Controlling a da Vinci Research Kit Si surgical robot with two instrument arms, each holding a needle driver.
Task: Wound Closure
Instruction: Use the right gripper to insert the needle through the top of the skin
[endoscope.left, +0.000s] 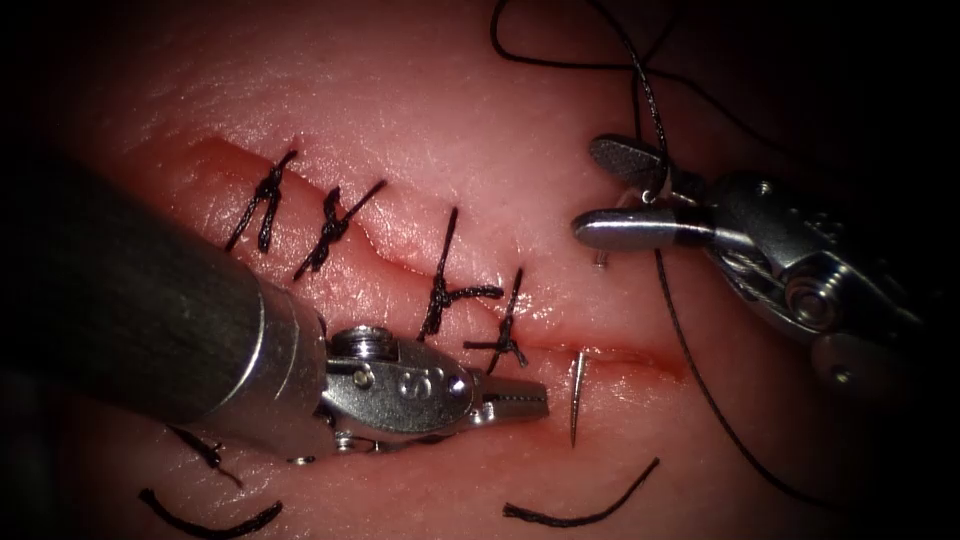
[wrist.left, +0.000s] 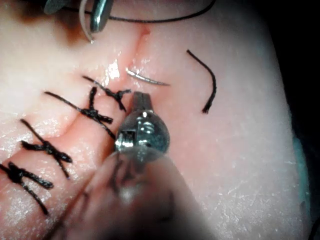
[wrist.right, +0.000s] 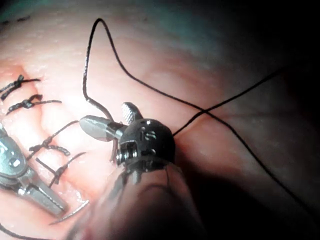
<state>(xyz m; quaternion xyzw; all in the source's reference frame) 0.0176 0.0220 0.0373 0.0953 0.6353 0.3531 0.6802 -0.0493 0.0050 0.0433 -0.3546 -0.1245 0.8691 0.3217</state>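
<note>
The tissue (endoscope.left: 480, 90) carries a cut (endoscope.left: 400, 262) running from far left to near right. Four knotted stitches (endoscope.left: 443, 290) cross the cut along its left and middle stretch; the right end of the cut stays unstitched.

The needle (endoscope.left: 577, 398) is in the tissue at that unstitched end: a short pointed length stands out of the surface on the near side of the cut, just right of the last stitch. Its other end shows as a pale curve by the right tool, on the far side of the cut. Neither tool holds this near length.

Left tool (endoscope.left: 520, 400): lies low on the near side of the cut, tip just left of the exposed needle, apart from it. Jaws look closed together with nothing between them. Its thick shaft covers the near-left part of the tissue and some loose thread there.

Right tool (endoscope.left: 608, 190): on the far right side of the cut, jaws spread apart. The thread (endoscope.left: 690, 340) passes beneath the tool and runs on toward the near right. Whether the jaws touch the needle's far end, I cannot tell.

More thread loops over the far right of the tissue and crosses itself behind the right tool.

Loose cut ends of thread (endoscope.left: 585, 510) lie on the near tissue: one curved piece to the right of the left tool, another (endoscope.left: 210, 520) at near left.
</note>
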